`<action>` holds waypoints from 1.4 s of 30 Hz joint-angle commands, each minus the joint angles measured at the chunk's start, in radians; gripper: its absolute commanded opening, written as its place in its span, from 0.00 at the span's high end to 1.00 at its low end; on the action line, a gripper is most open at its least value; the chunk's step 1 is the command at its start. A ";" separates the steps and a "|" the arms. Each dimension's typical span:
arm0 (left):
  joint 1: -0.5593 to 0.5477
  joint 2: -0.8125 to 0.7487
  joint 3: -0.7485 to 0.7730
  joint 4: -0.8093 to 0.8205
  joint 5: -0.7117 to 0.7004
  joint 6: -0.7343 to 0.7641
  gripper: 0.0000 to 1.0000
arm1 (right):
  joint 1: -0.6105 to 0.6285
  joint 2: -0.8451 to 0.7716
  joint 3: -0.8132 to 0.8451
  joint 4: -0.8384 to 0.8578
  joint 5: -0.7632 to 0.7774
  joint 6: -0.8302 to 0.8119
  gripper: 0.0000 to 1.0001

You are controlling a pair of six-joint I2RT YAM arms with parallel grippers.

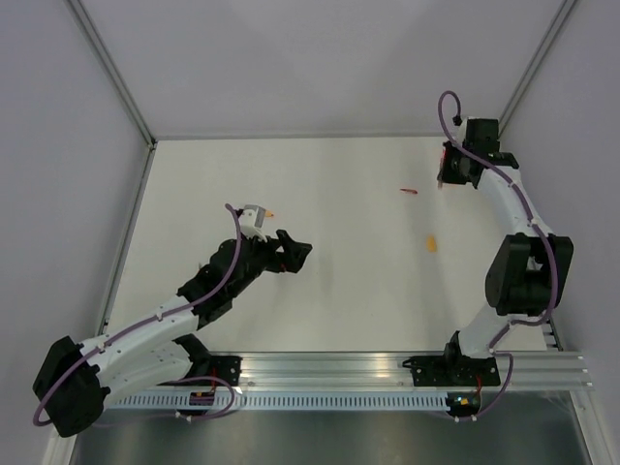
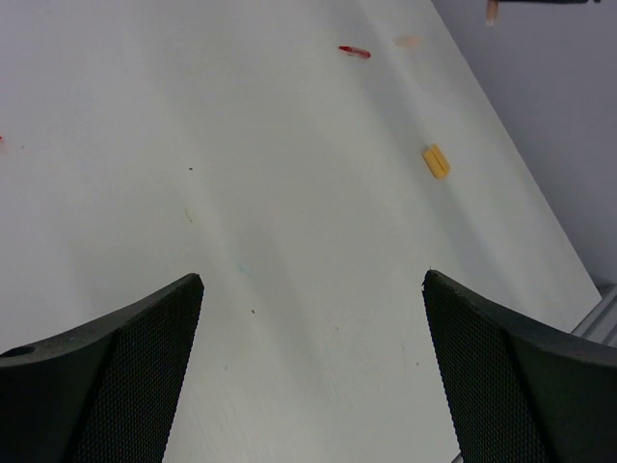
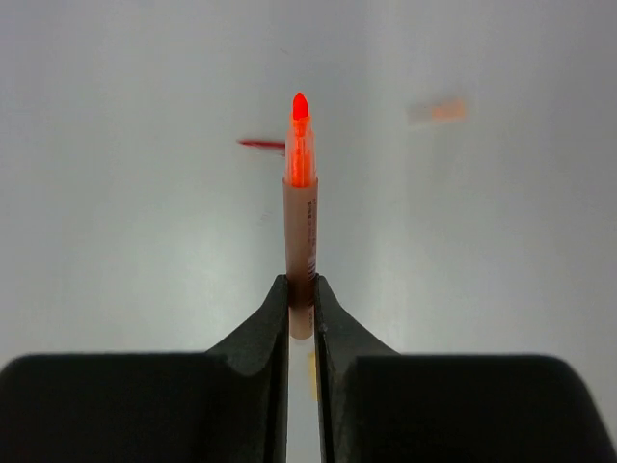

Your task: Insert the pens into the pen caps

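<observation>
The right gripper [image 3: 301, 286] pinches the orange pen [image 3: 300, 193] low on its barrel, with the bare tip pointing out ahead, over the far right of the table [image 1: 291, 174]. The orange cap [image 2: 437, 161] lies flat at the right of the table, close by the pen. A red piece [image 1: 410, 191] lies on the table near the pen. The left gripper [image 2: 312, 277] hangs spread wide, holding nothing. I'd have it take the cap by its closed end with the mouth facing the tip, then line the two up and push gently.

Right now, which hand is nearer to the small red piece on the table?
Right. The right hand, holding a pen, is just right of the red piece; the left hand is far off to its left.
</observation>
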 commanded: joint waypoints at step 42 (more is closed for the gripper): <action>0.001 -0.014 -0.089 0.493 0.697 0.022 0.30 | 0.826 -0.856 -1.041 1.156 -0.225 0.740 1.00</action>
